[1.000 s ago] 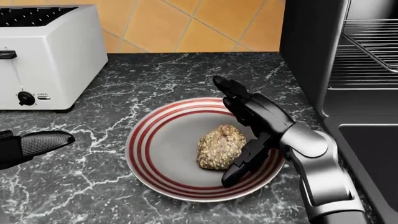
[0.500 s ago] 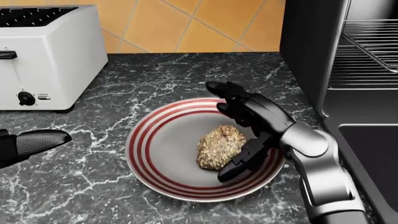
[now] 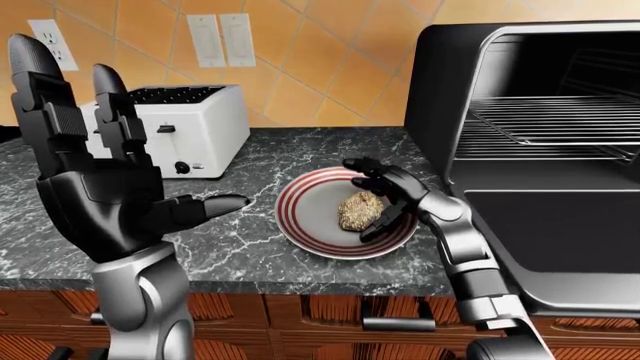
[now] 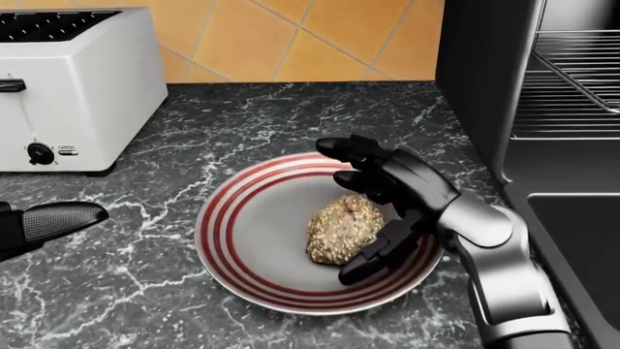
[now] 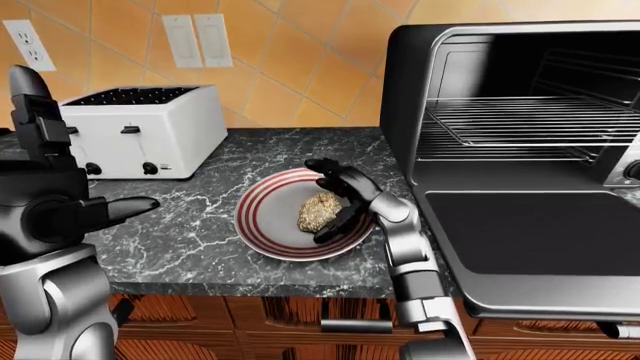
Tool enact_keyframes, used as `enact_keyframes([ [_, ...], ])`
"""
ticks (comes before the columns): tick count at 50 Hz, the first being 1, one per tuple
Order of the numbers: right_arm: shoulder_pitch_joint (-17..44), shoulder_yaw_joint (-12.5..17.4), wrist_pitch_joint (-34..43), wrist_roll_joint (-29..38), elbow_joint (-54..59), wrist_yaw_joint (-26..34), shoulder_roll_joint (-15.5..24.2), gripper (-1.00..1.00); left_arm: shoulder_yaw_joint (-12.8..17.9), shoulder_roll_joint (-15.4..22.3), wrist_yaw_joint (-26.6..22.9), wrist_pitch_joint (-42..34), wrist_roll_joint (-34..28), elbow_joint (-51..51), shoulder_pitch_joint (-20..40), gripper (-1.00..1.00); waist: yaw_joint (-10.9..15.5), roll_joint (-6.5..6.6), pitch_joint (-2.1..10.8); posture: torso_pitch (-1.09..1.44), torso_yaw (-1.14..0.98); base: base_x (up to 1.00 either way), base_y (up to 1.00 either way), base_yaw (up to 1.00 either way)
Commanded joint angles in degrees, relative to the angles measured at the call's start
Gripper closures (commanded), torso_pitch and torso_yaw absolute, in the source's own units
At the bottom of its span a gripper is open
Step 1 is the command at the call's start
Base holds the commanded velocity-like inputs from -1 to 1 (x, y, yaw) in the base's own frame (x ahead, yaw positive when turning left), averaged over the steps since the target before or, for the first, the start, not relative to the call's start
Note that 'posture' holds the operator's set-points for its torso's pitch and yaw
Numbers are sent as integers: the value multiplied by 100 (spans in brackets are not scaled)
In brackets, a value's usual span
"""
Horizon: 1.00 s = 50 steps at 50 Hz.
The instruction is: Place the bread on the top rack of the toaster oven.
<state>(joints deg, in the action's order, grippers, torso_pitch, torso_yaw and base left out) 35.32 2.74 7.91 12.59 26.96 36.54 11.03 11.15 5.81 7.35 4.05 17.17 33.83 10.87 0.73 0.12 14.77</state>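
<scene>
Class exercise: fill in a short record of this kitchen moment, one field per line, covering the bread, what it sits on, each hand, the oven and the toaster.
bread: seeded roll lying on the plate
plate: red-ringed, on the dark marble counter
right hand: open, fingers curved about the bread, not closed on it
left hand: open, raised, holding nothing
toaster oven: door down, wire racks bare
toaster: white, at the view's left

Both hands, the left hand [image 3: 100,187] and right hand [image 4: 392,200], are black, blocky-segmented three-fingered (rounded tips) on glossy grey metallic forearms.
</scene>
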Motion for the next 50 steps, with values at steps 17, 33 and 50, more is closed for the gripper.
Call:
enact_keyframes([
  [17, 210, 51, -117, -36, -242, -15, 31, -54, 18, 40, -10, 97, 12, 123, 127, -100, 0, 5, 56, -33, 0, 0, 0, 0],
  [33, 209, 46, -94, -29, -272, 1, 30, -42, 29, 56, 4, 79, 28, 134, 149, -100, 0, 6, 54, -33, 0, 0, 0, 0],
  [50, 214, 42, -66, -21, -310, 6, 16, -30, 55, 77, 18, 57, 49, 160, 158, -100, 5, 6, 56, -33, 0, 0, 0, 0],
])
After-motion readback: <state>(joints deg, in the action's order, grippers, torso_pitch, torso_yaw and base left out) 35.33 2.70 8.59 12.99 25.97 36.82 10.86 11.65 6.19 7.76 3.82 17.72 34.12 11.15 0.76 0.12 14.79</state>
